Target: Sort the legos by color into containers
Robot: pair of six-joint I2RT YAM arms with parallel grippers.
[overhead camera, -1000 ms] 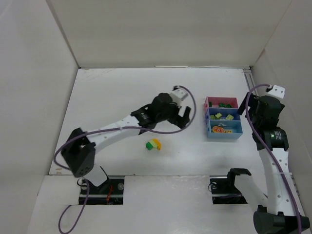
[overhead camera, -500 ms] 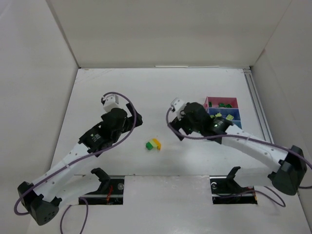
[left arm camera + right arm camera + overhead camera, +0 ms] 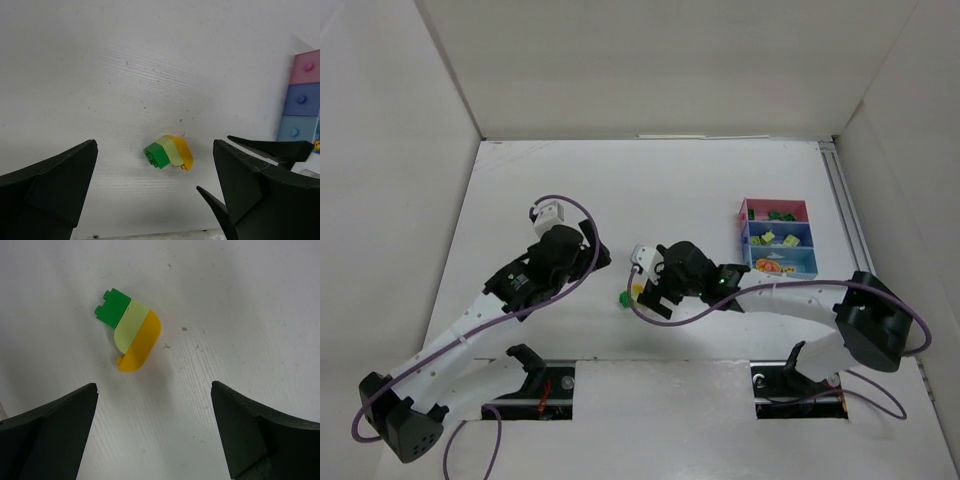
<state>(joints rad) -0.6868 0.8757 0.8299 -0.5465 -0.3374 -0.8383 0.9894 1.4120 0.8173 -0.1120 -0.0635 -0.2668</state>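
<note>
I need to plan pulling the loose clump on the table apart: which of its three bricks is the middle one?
The pale yellow-green brick, sandwiched between the dark green brick at one end and the rounded orange-yellow brick at the other.

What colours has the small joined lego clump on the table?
The plastic lego clump: dark green, pale yellow-green, orange-yellow; clearest in right wrist view.

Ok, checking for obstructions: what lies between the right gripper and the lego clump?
Only bare table, shown in the right wrist view; the open right gripper is clear of the lego clump.
</note>
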